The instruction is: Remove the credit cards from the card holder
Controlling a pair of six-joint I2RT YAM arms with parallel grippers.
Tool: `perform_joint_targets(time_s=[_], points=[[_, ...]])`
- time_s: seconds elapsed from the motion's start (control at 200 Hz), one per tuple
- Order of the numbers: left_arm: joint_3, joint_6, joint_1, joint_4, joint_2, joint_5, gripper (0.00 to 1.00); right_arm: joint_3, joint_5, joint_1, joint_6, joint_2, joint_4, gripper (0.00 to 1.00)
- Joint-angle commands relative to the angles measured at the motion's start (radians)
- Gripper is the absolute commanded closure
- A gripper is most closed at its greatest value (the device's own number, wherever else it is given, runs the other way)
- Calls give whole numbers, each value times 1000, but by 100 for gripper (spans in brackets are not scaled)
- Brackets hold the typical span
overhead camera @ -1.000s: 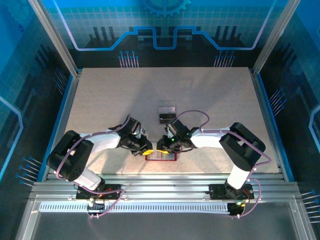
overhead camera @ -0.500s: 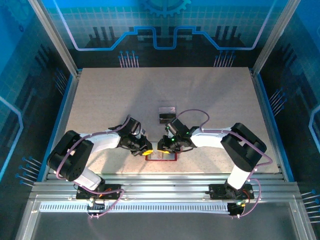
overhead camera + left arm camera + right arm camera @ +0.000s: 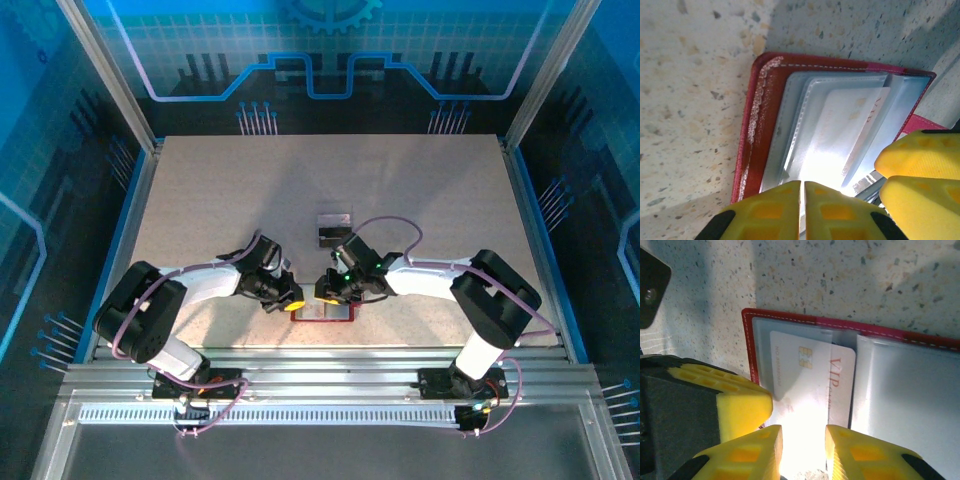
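Card holder lies open and flat on the tabletop, close to its near edge, midway between the two arm bases. Dark-red border, white stitching, pale clear pockets facing up.

Right wrist view: one white card sits in the left pocket of the holder. It shows a gold chip and red "VIP" lettering. Left wrist view: the same white card lies under layered clear sleeves of the holder.

A small box, dark and grey, rests on the tabletop beyond the holder, apart from it.

Left hand is at the holder's left edge, with the arm reaching low and inward from the left base. Its yellow fingers are pressed together over the near edge of the pockets. Cannot tell whether a thin sleeve is caught between them.

Right hand is at the holder's far edge, just beside the left hand, with the arm bent in from the right base. Its fingers stand slightly apart, the gap over the white card's near end. Cannot tell whether they grip card or sleeve.

Each wrist view catches the other hand's yellow fingers close alongside, over the holder.
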Motion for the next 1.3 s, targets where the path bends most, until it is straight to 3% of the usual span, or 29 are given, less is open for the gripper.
perform_joint_targets(time_s=[0.0,1.296], points=[[27,33,6,-39,6,-14,92,-21,12,3,5,-16,-1,72],[20,54,6,-87,11,-52,94,-56,-32,2,19,51,70,72]])
